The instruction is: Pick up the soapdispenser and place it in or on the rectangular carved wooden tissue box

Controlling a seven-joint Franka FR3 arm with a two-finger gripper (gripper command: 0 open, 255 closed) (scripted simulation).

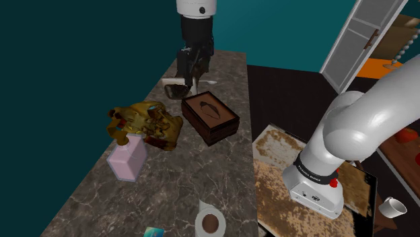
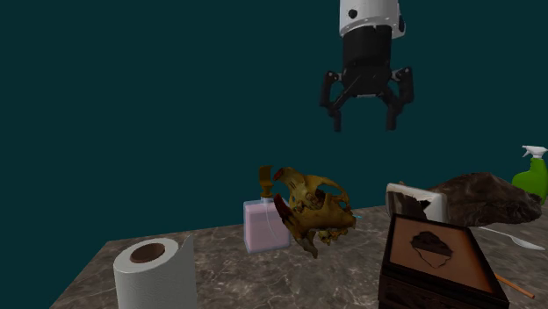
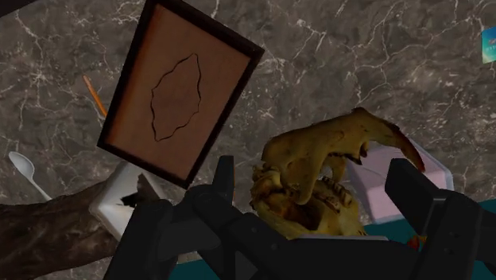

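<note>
A brown rectangular wooden tissue box (image 1: 210,118) with a carved leaf-shaped slot in its lid sits on a dark marbled stone counter (image 1: 195,175). It is the anchor for everything here.

The black two-finger gripper (image 2: 364,123) hangs in the air well above the box. Its fingers (image 2: 336,121) are spread wide apart, with nothing between them and nothing in their grasp. In the wrist view the gripper (image 3: 316,195) looks down on the box lid and on a yellow-brown animal skull (image 3: 326,171).

The skull (image 1: 145,124) lies just beside the box. On the skull's far side from the box stands the soap dispenser (image 1: 128,158), a pale pink square bottle. It is upright on the counter, with an orange-brown pump on top in the second exterior view. Whether the skull touches it cannot be told.

At the box's other end sits a small white square container (image 2: 417,202), and a dark rough lump like rock or driftwood (image 2: 483,197) lies next to it. A white plastic spoon (image 3: 24,171) and an orange pencil (image 3: 95,95) lie near the box. A white toilet paper roll (image 2: 154,268) stands well apart from the box. A green spray bottle (image 2: 531,176) stands well away from the box, behind the dark lump.
</note>
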